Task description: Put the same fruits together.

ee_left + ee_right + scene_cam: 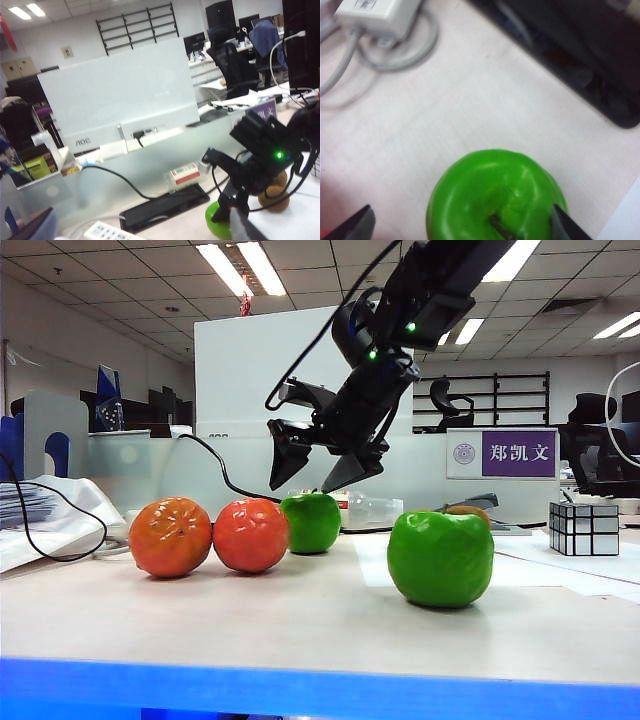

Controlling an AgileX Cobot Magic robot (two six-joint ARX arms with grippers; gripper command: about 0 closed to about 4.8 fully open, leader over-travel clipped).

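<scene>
On your pale surface [300, 625] the near glossy green apple [440, 558] sits right, the far green apple [311, 522] beside two orange-red dimpled mandarins [210, 536]. Right gripper [318, 472] hangs above it, fingers spread (empty); left gripper's fingers unseen, apparently wide.

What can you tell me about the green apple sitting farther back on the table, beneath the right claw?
The far green apple is glossy, plastic-looking and bright green, with a dimpled top and a dark stem pit. It sits upright on the pale table, beside the right-hand mandarin, though contact between them is unclear. The right claw hovers just above it, jaws open and spread either side in the wrist view, not touching it.
</scene>
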